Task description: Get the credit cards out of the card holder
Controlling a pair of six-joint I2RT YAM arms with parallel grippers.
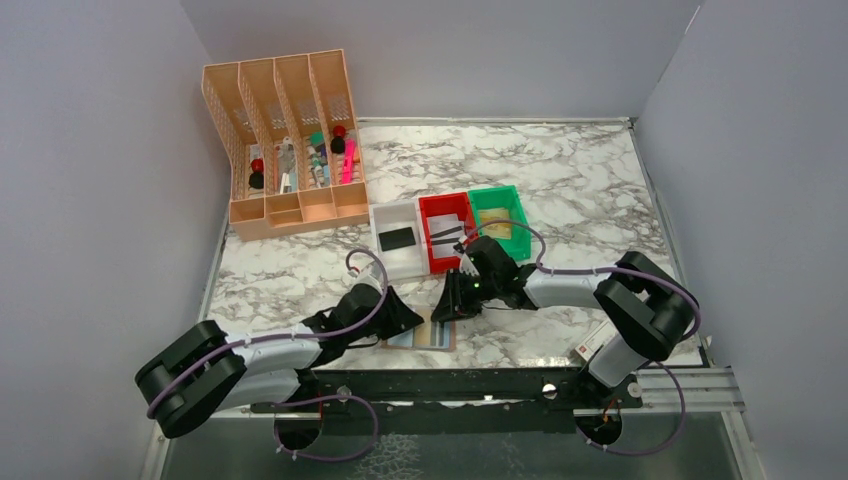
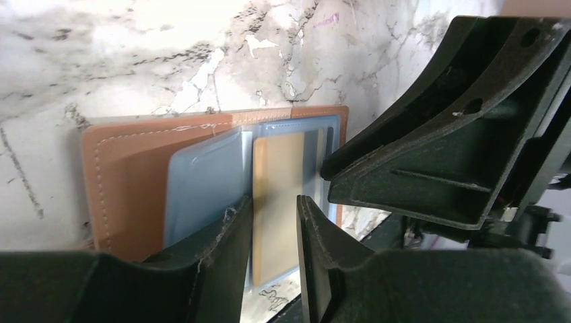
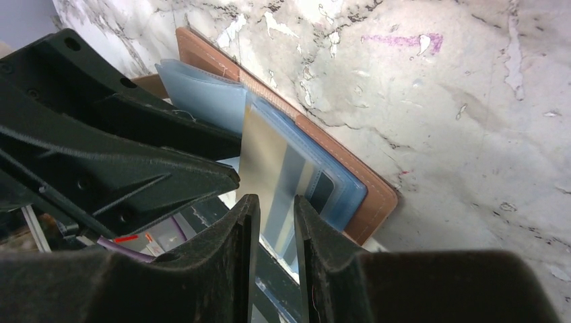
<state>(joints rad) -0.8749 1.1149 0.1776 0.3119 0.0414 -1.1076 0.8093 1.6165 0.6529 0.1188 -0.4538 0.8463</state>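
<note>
The card holder (image 1: pixel 432 338) lies open near the table's front edge, brown outside (image 2: pixel 128 182) with pale blue-grey sleeves. A tan-gold credit card (image 2: pixel 277 182) sits in a middle sleeve, which looks tilted up in the right wrist view (image 3: pixel 266 158). My left gripper (image 2: pixel 275 232) hovers over that card with its jaws a narrow gap apart and nothing clamped between them. My right gripper (image 3: pixel 273 215) stands open by a similar gap at the holder's right half (image 3: pixel 374 192), its tips (image 2: pixel 328 171) against the sleeve edge. The two grippers (image 1: pixel 418 322) (image 1: pixel 447 312) nearly touch.
Behind the holder stand a white bin (image 1: pixel 380 262) holding a dark card (image 1: pixel 397 238), a red bin (image 1: pixel 432 258) with a dark item, and a green bin (image 1: pixel 517 208) with a tan card (image 1: pixel 497 229). A peach desk organiser (image 1: pixel 285 150) fills the back left. Grey walls enclose the table.
</note>
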